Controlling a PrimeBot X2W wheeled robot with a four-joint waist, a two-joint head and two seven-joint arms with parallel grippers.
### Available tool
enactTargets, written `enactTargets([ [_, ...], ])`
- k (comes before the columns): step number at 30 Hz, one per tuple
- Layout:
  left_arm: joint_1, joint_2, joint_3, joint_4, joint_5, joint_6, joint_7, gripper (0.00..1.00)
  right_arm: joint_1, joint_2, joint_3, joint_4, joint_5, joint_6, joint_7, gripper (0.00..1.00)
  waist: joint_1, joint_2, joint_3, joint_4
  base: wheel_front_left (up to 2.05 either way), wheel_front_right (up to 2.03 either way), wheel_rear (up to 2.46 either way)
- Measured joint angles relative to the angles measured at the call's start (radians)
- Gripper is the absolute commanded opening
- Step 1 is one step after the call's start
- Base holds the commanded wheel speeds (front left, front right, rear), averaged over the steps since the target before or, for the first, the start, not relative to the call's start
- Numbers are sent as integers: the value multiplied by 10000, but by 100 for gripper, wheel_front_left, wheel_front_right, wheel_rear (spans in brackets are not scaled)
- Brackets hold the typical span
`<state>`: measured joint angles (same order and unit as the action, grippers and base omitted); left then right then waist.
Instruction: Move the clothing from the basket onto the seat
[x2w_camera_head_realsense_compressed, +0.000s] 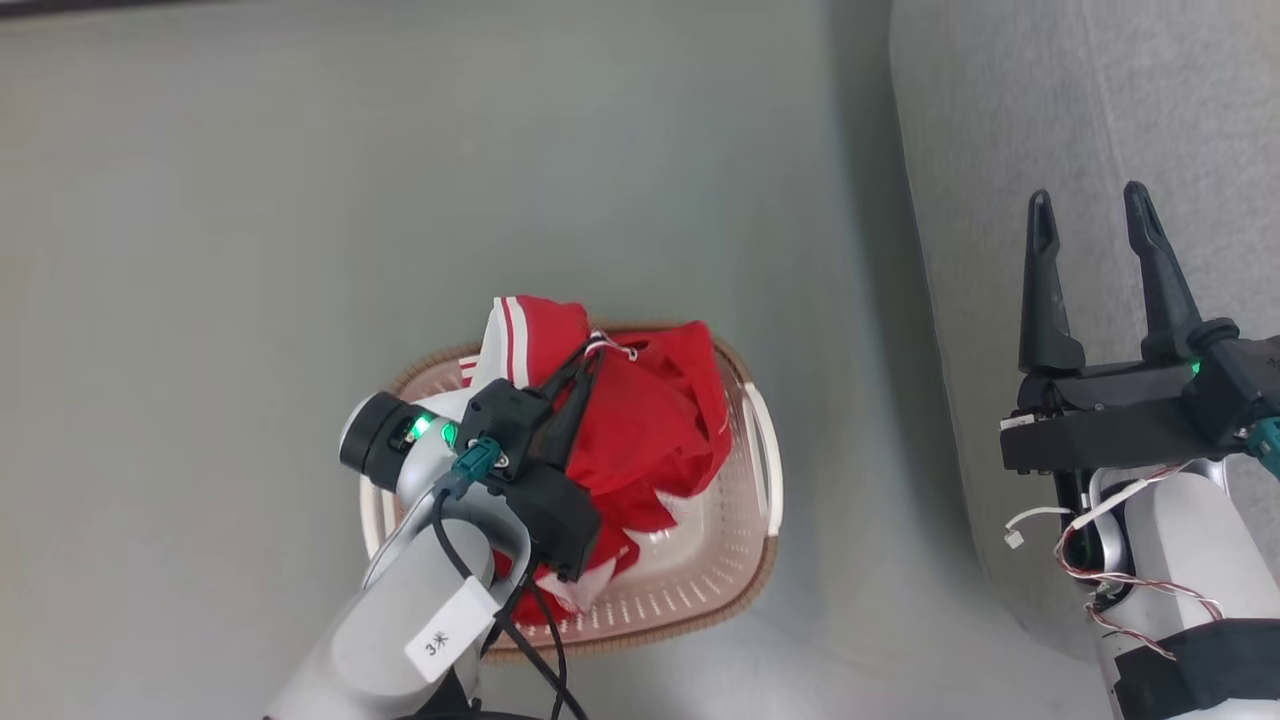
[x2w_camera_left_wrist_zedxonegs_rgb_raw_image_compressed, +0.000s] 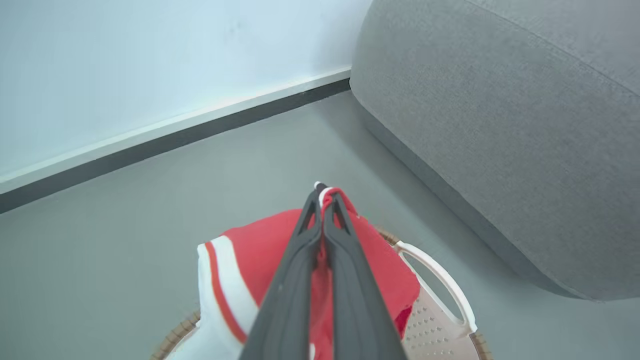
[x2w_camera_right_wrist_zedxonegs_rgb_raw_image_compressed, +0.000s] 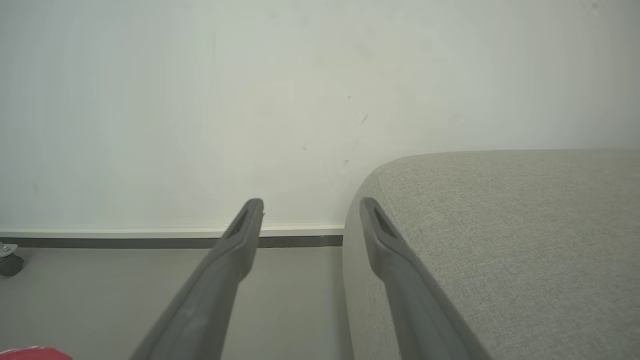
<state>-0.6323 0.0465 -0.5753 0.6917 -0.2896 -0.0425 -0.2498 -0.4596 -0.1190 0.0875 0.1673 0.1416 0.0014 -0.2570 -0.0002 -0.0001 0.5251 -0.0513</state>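
Pinching red clothing (x2w_camera_head_realsense_compressed: 655, 430) above the basket (x2w_camera_head_realsense_compressed: 720, 565), left pincer (x2w_camera_head_realsense_compressed: 595, 352) was clamped. Right pincer (x2w_camera_head_realsense_compressed: 1088, 198) gaped, empty, well right of the basket.

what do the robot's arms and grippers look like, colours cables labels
The left gripper and right gripper each have two long dark fingers on a black body with a green light. The pale grey left arm carries a black cable, teal connector and white tag; the right arm has red-and-white wires and a black band.
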Motion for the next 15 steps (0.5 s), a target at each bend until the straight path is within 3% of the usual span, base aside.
enactTargets([
  [15, -590, 372, 491, -853, -182, -474, 0, 0, 607, 121, -82, 911, 98, 259, 2, 100, -1, 0, -2004, 476, 0, 0, 0],
])
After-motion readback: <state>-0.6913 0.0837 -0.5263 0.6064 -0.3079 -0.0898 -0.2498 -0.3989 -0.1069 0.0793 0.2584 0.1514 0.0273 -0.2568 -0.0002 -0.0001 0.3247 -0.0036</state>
